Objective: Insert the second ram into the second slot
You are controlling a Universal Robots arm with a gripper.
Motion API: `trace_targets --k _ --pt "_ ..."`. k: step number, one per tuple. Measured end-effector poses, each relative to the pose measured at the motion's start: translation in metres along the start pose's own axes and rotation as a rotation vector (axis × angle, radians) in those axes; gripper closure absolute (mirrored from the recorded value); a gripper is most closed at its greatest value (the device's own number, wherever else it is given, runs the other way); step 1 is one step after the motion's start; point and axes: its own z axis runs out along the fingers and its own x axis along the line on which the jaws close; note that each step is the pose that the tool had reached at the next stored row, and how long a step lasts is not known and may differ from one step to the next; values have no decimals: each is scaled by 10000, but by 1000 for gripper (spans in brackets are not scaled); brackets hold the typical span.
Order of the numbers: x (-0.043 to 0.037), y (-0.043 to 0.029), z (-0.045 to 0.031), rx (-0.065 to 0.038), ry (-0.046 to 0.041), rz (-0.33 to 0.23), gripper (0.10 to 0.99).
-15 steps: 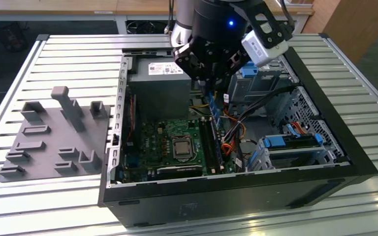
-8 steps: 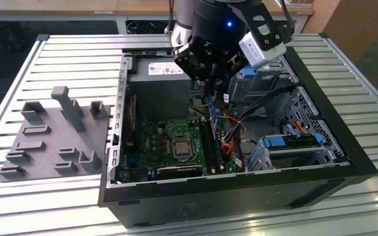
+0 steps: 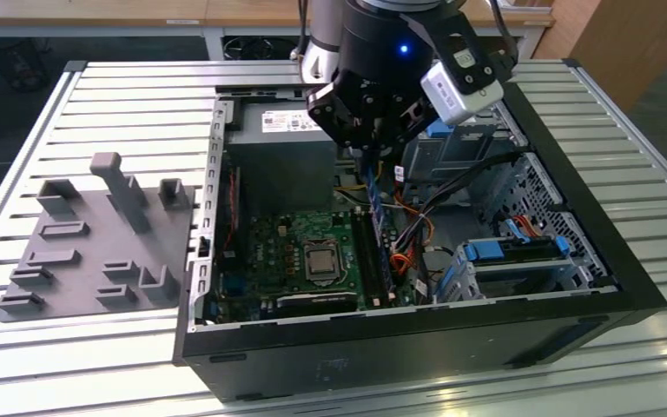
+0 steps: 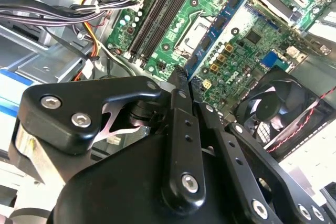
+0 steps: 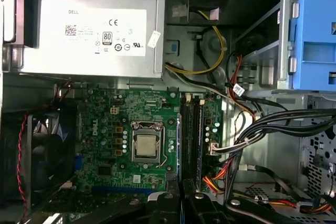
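Note:
My gripper (image 3: 371,155) hangs inside the open computer case (image 3: 611,261), shut on the second ram (image 4: 223,24), a thin blue circuit stick. In the second wrist view the stick runs out from my fingertips (image 4: 181,77) over the green motherboard (image 4: 247,45). The first wrist view shows it edge-on as a thin blue line (image 5: 179,145) right beside the black memory slots (image 5: 193,135). In the exterior view the stick (image 3: 377,201) points down above the slots (image 3: 371,252), held clear of them. I cannot tell whether any slot holds a stick.
A grey power supply (image 5: 94,30) sits at the case's far end. The processor socket (image 5: 146,148) and a fan (image 4: 283,108) lie beside the slots. Cable bundles (image 5: 273,124) and a blue drive bracket (image 5: 317,40) crowd the other side. A grey fixture plate (image 3: 90,248) lies on the slatted table.

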Motion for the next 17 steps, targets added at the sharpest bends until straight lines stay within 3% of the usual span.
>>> trace_targets --k 17 --pt "0 1 83 1 -4 0 949"
